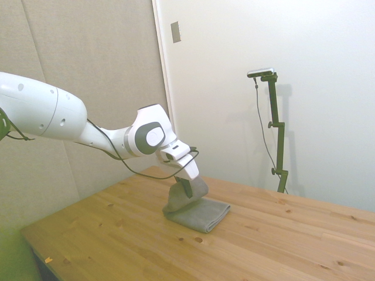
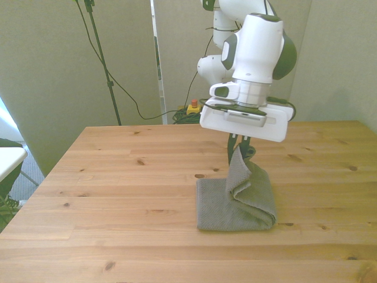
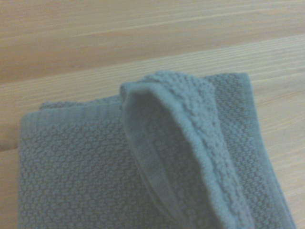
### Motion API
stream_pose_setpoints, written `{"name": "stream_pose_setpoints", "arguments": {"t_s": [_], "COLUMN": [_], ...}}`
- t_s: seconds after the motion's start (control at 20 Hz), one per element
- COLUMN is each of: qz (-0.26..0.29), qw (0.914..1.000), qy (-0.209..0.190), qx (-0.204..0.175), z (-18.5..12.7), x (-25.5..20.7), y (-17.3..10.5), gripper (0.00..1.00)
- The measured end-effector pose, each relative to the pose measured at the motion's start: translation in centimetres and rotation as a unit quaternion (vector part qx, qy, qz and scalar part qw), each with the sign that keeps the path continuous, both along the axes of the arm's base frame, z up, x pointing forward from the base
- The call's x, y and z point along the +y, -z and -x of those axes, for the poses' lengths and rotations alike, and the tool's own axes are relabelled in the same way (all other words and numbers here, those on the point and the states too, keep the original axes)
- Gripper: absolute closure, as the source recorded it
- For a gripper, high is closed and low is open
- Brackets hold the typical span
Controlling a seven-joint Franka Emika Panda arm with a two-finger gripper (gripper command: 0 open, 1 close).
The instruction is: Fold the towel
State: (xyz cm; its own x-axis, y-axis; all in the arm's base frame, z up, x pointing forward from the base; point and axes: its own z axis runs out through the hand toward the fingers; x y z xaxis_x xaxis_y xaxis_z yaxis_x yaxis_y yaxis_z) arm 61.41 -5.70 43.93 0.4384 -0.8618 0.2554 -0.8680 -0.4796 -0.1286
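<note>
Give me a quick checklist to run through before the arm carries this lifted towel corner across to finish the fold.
1. Hand pinching the towel: ok, a peak of cloth rises to the fingers.
2. Rest of the towel flat on the table: ok, the lower layers lie spread.
3. Lifted part hanging free: ok, it drapes in a loose fold.
4. How many layers are held: cannot tell.
5. Table beside the towel free for the sweep: ok, bare wood.
6. Towel clear of the table edges: ok.
</note>
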Motion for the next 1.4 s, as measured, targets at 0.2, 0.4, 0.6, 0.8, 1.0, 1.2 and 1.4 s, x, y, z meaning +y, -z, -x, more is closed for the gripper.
{"name": "stream_pose_setpoints", "arguments": {"t_s": [0.2,0.4,0.6,0.8,1.0,1.2,1.4], "qz": [-0.028,-0.041,-0.103,-0.161,-0.177,-0.177,-0.177], "qw": [0.9995,0.9989,0.9936,0.9849,0.9812,0.9814,0.9815], "qy": [0.000,0.002,-0.002,-0.017,-0.022,-0.018,-0.015], "qx": [-0.016,-0.023,-0.045,-0.062,-0.073,-0.072,-0.073], "z": [0.1,0.2,0.2,0.0,-0.9,-1.1,-1.1], "x": [-2.4,-4.0,-5.5,-7.8,-8.2,-8.6,-8.9], "y": [-0.7,-1.2,-1.3,-0.9,-0.6,-0.2,-0.3], "gripper": [1.00,1.00,1.00,1.00,1.00,0.00,0.00]}}
